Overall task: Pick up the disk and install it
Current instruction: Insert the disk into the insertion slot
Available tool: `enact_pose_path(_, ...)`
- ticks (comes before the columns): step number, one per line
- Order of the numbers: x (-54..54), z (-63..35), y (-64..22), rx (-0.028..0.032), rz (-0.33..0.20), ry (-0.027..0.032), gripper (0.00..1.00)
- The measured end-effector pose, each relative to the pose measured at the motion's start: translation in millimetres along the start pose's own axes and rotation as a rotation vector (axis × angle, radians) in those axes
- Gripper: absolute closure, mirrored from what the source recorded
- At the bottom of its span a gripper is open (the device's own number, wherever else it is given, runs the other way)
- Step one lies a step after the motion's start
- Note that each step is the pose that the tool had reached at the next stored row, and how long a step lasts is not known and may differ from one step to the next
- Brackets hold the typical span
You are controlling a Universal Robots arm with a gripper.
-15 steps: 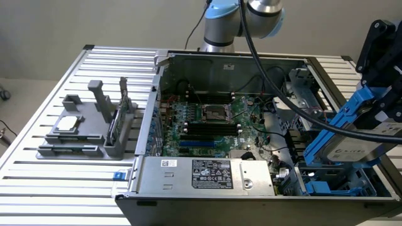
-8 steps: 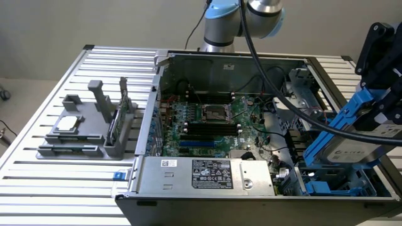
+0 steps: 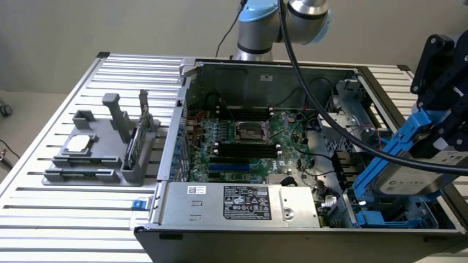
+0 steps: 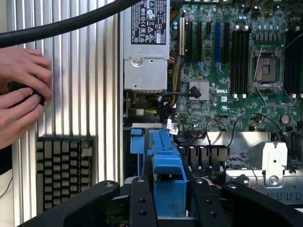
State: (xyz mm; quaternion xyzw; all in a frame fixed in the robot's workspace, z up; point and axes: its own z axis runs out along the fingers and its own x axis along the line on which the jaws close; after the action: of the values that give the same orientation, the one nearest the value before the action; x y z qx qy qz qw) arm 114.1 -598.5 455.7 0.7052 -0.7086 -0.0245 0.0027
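The disk (image 3: pixel 411 181), a silver-grey drive in a blue plastic carrier, hangs tilted above the drive bay (image 3: pixel 387 218) at the front corner of the open computer case, on the exterior view's right. My gripper (image 3: pixel 447 139) is shut on it from above. In the wrist view my two black fingers (image 4: pixel 142 198) stand on either side of the blue carrier (image 4: pixel 168 163), with the gripper (image 4: pixel 170 191) closed around it. Blue bay rails (image 4: pixel 137 142) lie just beyond the carrier's end.
The case holds a green motherboard (image 3: pixel 245 139) and a long grey power supply box (image 3: pixel 241 203) along its front. A grey tray (image 3: pixel 91 150) with a small chip sits on the slatted table. A person's hands (image 4: pixel 21 90) and a keyboard (image 4: pixel 64 170) are beside the case.
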Motion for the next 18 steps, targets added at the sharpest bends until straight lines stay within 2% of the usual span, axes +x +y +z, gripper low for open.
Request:
enact_pose_path(2,0.0,0.1,0.0,0.0000,0.000,0.0028,0.67)
enact_pose_path(18,-1.0,11.0,-1.2,0.0001,0.000,0.0106,0.67)
